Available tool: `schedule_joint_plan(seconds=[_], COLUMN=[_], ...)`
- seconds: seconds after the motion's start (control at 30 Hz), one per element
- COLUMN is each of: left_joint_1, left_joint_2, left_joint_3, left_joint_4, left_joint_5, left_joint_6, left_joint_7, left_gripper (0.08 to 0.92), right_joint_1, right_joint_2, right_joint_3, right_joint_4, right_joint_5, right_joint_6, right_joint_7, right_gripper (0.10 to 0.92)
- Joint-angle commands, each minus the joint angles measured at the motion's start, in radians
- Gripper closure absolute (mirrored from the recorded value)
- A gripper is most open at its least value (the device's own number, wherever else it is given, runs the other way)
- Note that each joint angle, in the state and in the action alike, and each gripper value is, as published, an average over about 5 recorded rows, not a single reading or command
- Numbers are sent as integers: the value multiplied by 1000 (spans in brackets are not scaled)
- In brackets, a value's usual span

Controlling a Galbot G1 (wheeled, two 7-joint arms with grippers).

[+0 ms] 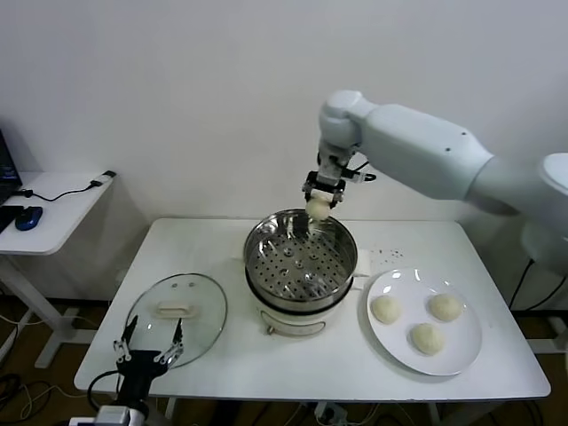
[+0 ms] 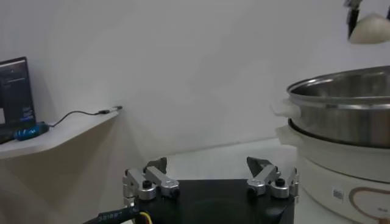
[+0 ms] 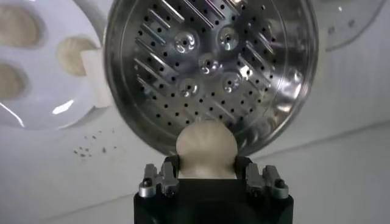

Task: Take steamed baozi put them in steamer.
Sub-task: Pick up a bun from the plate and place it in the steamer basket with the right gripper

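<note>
Cream baozi (image 3: 205, 148) in right gripper (image 3: 206, 173); underside hidden; steamer (image 1: 300, 257) below.

The steamer (image 1: 300, 257) is polished stainless steel, mirror-bright along its rim and punched with holes across its bottom, sitting on a glossy white plastic base (image 1: 297, 312). The buns, like the baozi (image 3: 205, 147) pinched in the right gripper (image 3: 207, 175), look matt, smooth and doughy, while the plate (image 1: 461, 355) under the others is shiny white glaze. The lid (image 1: 177, 312) is clear glass with a metal band and white plastic handle, lying on a matt white table (image 1: 355, 373).
</note>
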Motion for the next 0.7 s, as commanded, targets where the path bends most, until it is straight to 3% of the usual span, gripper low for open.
schedule_joint_plan(seconds=[0.03, 0.6, 0.7], left_joint_1=[0, -14, -14], left_joint_2=[1, -4, -6], left_joint_3=[-3, -3, -2], left_joint_4=[2, 0, -2], left_joint_5=[-3, -23, -23], left_joint_6=[2, 15, 17], left_joint_7=[-2, -31, -32], left_gripper=[177, 177, 177], right_joint_1=[-190, -241, -235], right_joint_2=[125, 163, 165], right_joint_3=[106, 122, 126], right_joint_4=[-114, -238, -234], right_joint_5=[-312, -297, -295], right_joint_6=[132, 115, 110], right_joint_7=[48, 43, 45], right_gripper=[435, 429, 395])
